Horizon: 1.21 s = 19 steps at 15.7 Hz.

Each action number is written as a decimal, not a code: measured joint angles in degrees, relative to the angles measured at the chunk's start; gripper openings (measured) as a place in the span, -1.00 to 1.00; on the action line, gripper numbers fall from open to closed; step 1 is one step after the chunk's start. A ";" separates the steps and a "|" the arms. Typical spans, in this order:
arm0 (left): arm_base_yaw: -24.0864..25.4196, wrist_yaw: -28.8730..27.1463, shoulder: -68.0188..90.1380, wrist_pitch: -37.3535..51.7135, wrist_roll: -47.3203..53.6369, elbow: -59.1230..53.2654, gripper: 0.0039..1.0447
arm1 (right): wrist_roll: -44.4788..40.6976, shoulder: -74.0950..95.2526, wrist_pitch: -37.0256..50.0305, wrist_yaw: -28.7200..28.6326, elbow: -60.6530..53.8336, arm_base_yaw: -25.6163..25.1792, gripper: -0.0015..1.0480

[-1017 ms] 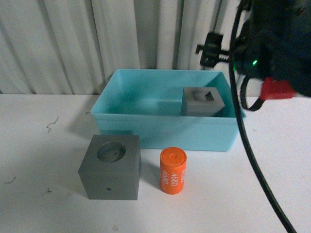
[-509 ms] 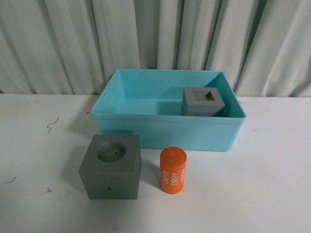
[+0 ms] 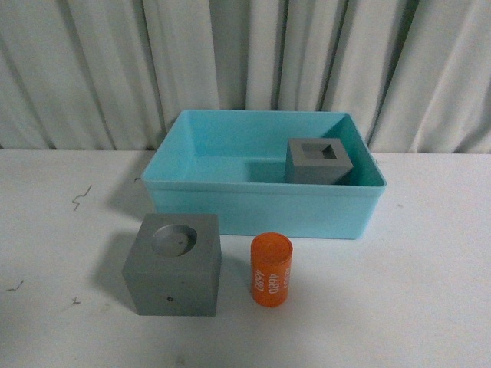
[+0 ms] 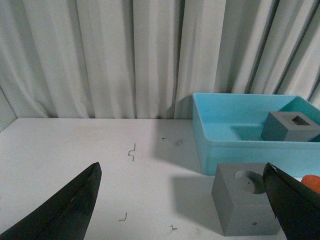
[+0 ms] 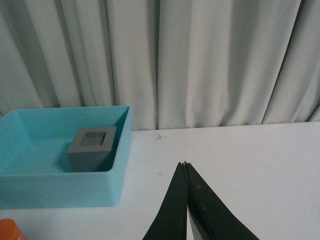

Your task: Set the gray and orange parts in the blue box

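A pale pleated curtain (image 3: 230, 61) is hanging across the whole background, and in front of it a white worktop (image 3: 430, 291) is stretching out to every edge of the front view. The blue box (image 3: 307, 211) is sitting on the worktop close to the curtain, with its long side facing the robot and its open top showing a rimmed edge.

The gray cube with the round recess (image 3: 173, 264) is standing outside the box, on the worktop just in front of the box's left half, with its recess facing up. The gray cube with the square recess (image 3: 318, 161) is resting inside the box, in the right part, near the right wall, also with its recess facing up. The orange cylinder (image 3: 271, 271) is standing upright on the worktop just to the right of the round-recess cube and apart from it, in front of the box's middle. White digits are running sideways along the cylinder's wall.

Neither arm is appearing in the front view. In the left wrist view the left fingers (image 4: 70, 210) are spreading wide apart and are gripping nothing, framing the round-recess cube and the box beyond them. In the right wrist view the right fingers (image 5: 172, 210) are pressing tip to tip with nothing between them, above bare worktop to the right of the box. A few small dark squiggles (image 3: 80, 198) are lying on the worktop to the left of the box.
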 joint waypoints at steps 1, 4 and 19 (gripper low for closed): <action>0.00 0.00 0.00 0.00 0.00 0.00 0.88 | 0.00 -2.56 -1.18 -0.55 -1.44 -0.66 -0.96; 0.00 0.00 0.00 0.00 0.00 0.00 0.88 | -0.02 -9.42 -4.98 -5.20 -4.09 -6.01 -0.96; -0.02 0.00 0.00 0.00 0.00 0.00 0.88 | -0.04 -34.05 -24.15 -5.86 -8.61 -5.57 -0.96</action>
